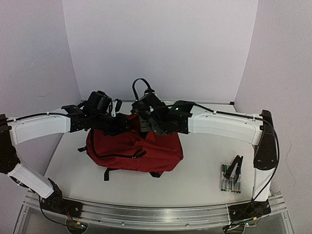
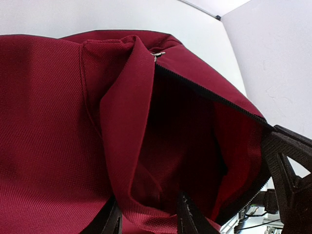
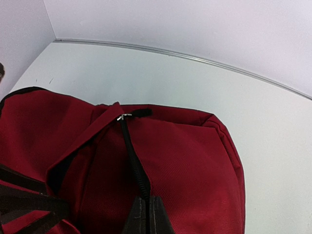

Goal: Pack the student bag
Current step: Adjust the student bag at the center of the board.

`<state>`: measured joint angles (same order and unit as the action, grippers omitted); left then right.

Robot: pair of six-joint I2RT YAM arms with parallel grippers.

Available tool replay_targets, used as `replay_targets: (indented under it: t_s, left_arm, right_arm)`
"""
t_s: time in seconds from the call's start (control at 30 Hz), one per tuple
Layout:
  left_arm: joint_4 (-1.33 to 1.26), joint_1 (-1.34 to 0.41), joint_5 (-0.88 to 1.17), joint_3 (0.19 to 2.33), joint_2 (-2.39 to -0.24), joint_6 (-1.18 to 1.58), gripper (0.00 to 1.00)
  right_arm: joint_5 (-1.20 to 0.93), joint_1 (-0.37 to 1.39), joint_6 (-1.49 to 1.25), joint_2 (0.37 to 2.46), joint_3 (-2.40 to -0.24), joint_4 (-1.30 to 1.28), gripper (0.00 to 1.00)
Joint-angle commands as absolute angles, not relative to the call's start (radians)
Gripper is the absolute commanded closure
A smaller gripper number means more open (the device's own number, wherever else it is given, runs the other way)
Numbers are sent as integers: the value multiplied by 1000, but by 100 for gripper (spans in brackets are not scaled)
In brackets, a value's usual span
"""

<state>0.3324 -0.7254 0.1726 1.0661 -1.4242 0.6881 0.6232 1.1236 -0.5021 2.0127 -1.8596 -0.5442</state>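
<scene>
The student bag (image 1: 134, 148), a dark-red backpack, lies mid-table with its top toward the back wall. Both grippers meet at its top opening. My left gripper (image 2: 148, 217) has a fold of the bag's red flap (image 2: 122, 122) bunched between its fingers, and the dark inside (image 2: 190, 136) shows beyond. My right gripper (image 3: 147, 202) is shut on the black zip edge (image 3: 134, 156). That edge runs up to a silver zip pull (image 3: 124, 116). From above, the left gripper (image 1: 127, 124) and right gripper (image 1: 145, 124) sit close together over the bag's top.
Several pens (image 1: 230, 183) and a black stapler lie on the table near the right arm's base. White walls close in the back and both sides. A black strap (image 1: 108, 171) trails off the bag's near side.
</scene>
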Motion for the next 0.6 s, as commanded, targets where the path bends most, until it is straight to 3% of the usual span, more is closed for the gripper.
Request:
replay_targets:
  t_s: [0.0,0.57]
  left_arm:
    - [210,-725,285,1109,-1380,685,62]
    - [-69,-724,393,1009,-1453,697,68]
  right_arm:
    - [668,1114,-510,1883,-1817,-473,100]
    - [650,1110,-547,1874,-1767,-443,100]
